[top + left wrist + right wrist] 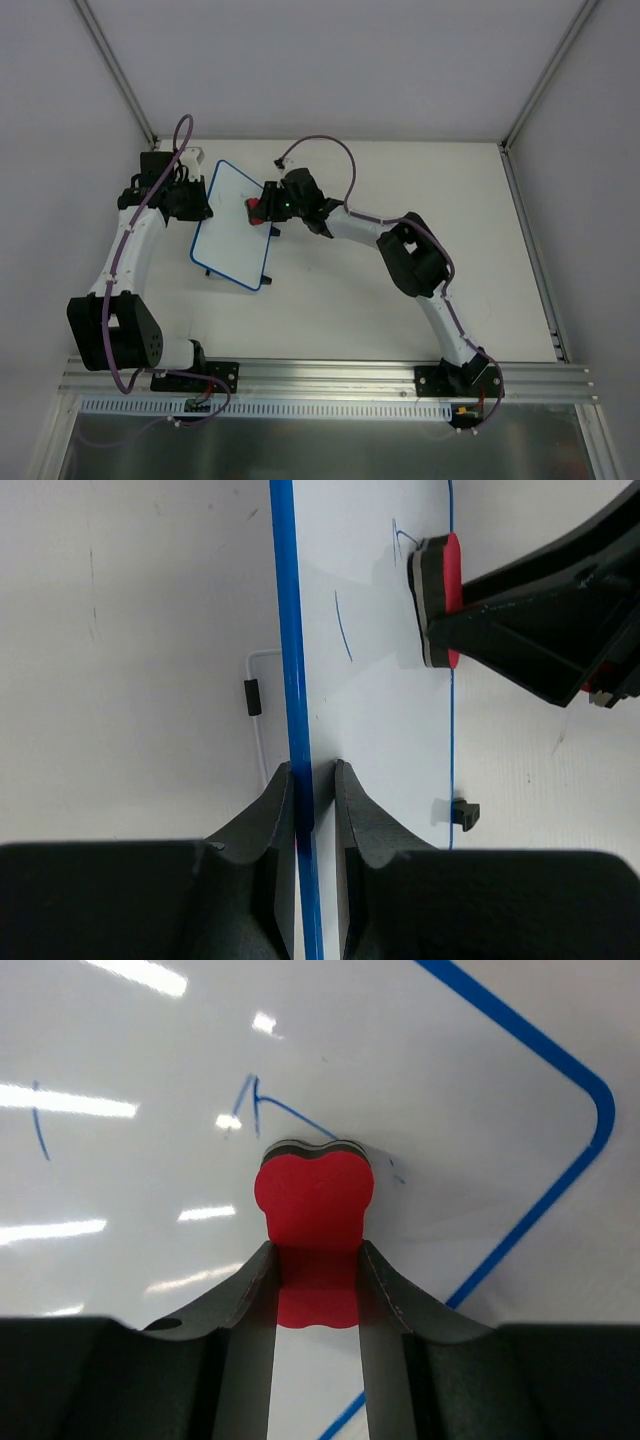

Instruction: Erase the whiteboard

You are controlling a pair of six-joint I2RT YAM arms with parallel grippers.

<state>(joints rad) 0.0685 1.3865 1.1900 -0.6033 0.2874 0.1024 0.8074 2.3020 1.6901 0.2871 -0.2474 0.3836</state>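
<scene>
The whiteboard (230, 238) lies tilted on the table left of centre, white with a thin blue rim. My left gripper (197, 203) is shut on its left rim; in the left wrist view its jaws (312, 770) pinch the blue edge of the whiteboard (390, 730). My right gripper (268, 205) is shut on the red bone-shaped eraser (254, 208), which presses on the board near its right edge. The right wrist view shows the eraser (315, 1195) held between the right gripper (317, 1252) fingers on the whiteboard (140, 1050). Blue strokes (270, 1105) remain beside the eraser (440, 590).
A small black foot (465, 812) sticks out at the board's far rim, and another black clip (253, 697) sits on a thin wire beside the near rim. Grey walls enclose the white table (400, 300). A metal rail (330, 380) runs along the front edge.
</scene>
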